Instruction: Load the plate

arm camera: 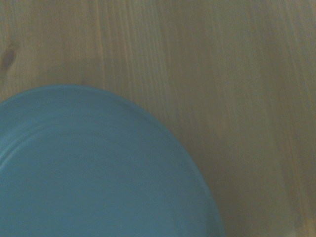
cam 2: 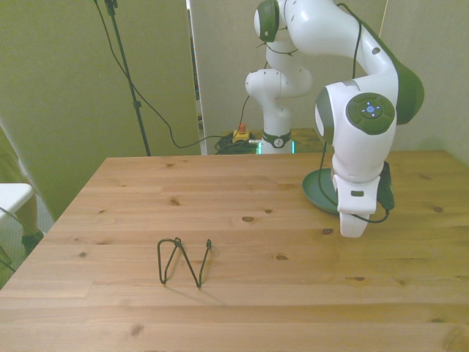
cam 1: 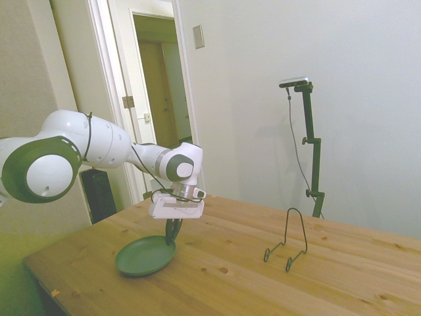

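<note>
The dark green plate [cam 1: 141, 257] lies on the wooden table near the side view's left end. My gripper [cam 1: 173, 237] points down at a slant at the plate's rim on the side toward the wire stand. In the front view only part of the plate [cam 2: 318, 192] shows, behind the white hand, which hides the gripper's tip. The wrist view is filled at one corner by the plate [arm camera: 89, 173], bluish and blurred, with bare wood beside it. The thin black wire stand [cam 1: 287, 240] stands empty and well away from the plate.
Seen from the front, the wire stand [cam 2: 183, 262] is toward the left and nearer the camera than the plate. A doorway and walls lie behind the table [cam 1: 217, 283].
</note>
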